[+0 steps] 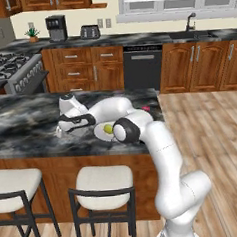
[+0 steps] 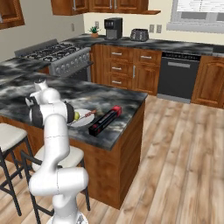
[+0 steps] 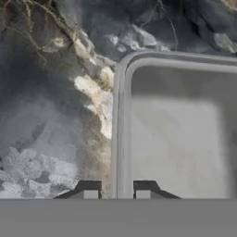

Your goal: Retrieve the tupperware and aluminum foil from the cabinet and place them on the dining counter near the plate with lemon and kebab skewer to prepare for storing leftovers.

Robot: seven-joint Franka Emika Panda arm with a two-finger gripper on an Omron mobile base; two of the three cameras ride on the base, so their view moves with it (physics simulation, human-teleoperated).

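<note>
1. nearest to us, in the hand view, the gripper (image 3: pixel 116 189) straddles the rim of the tupperware (image 3: pixel 178 134); one tip is outside the wall and one inside, a little apart, and we cannot tell if they pinch it.
2. the tub sits on the dining counter (image 3: pixel 46 115), open side up.
3. the left base view shows the hand low over the marble, and just beside it the plate (image 1: pixel 102 133) with the lemon (image 1: pixel 108 128).
4. the right base view shows what the arm hides on the other side: the aluminum foil (image 2: pixel 105 120) lying flat beside the plate (image 2: pixel 83 118), red end away from us.
5. farther back stands the coffee machine (image 1: pixel 57 28).
</note>
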